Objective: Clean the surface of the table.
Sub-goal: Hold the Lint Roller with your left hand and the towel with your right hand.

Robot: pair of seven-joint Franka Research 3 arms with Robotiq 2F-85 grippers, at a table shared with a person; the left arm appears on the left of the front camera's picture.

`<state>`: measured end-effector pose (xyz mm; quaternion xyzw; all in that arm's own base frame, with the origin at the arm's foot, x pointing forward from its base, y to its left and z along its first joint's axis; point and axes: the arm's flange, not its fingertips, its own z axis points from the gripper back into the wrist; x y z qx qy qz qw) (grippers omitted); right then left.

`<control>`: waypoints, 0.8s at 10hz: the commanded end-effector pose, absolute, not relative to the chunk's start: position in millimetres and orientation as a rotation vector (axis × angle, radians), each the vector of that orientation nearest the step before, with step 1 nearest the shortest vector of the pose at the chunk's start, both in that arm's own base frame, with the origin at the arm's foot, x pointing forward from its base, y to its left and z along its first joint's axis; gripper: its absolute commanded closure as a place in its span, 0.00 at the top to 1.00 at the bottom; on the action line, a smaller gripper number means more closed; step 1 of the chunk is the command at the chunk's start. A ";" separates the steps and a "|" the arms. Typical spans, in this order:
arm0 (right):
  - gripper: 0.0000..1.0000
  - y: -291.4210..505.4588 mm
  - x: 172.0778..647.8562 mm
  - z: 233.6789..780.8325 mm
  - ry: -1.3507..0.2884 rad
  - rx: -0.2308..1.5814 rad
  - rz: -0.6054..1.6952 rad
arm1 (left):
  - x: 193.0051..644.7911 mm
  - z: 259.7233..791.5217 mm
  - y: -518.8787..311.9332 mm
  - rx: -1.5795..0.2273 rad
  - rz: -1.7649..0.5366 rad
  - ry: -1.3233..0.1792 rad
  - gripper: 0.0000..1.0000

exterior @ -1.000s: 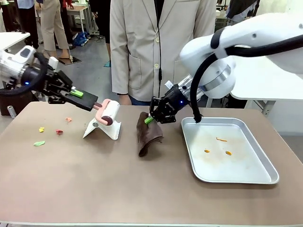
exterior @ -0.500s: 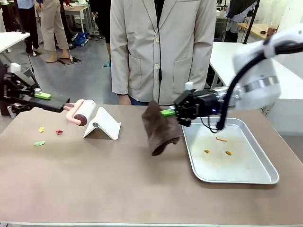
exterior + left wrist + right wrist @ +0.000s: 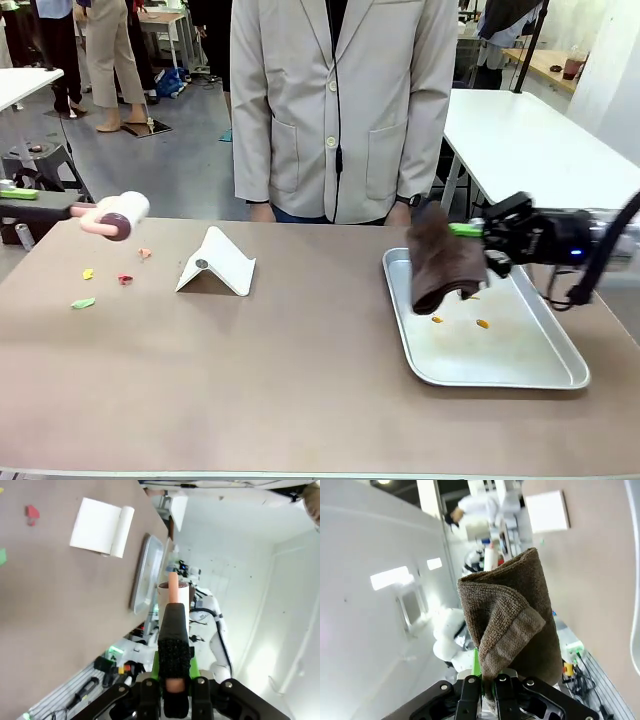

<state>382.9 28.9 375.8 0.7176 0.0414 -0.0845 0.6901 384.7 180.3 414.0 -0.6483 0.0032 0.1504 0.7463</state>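
My right gripper (image 3: 468, 231) has its fingers clamped on one folded edge of the brown cloth (image 3: 440, 262). In the right wrist view the same gripper (image 3: 487, 681) pinches it tightly, with no gap, and the rest of the cloth (image 3: 512, 615) stands free beyond the fingers. A second ago this cloth was low over the middle of the table (image 3: 300, 390). Now it hangs over the far left corner of the silver tray (image 3: 505, 380), above a few orange crumbs (image 3: 482, 323). I cannot tell if its lower end touches the tray.

My left gripper (image 3: 174, 692) is closed on the black handle of the lint roller (image 3: 173, 587). In the front view the left gripper (image 3: 20, 195) is at the left border. A second ago the roller was at the white folded stand (image 3: 215, 262). Now the lint roller (image 3: 120, 213) is in the air above the far left part of the table, well apart from the stand.

I judge that both tools are picked up and no wiping has begun. The coloured scraps (image 3: 83, 302) lie on the left part of the table, near the roller. A person (image 3: 340, 100) stands at the far side.
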 end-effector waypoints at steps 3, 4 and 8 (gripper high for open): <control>0.00 -61.5 352.5 414.5 -0.029 1.623 -0.329 | 352.7 400.1 269.5 -1.409 0.228 -0.194 0.00; 0.00 -79.9 352.1 417.8 -0.020 1.641 -0.359 | 347.8 398.3 273.4 -1.337 0.126 -0.263 0.00; 0.00 -109.9 343.5 411.4 -0.073 1.580 -0.363 | 349.7 407.3 282.6 -1.322 0.094 -0.228 0.00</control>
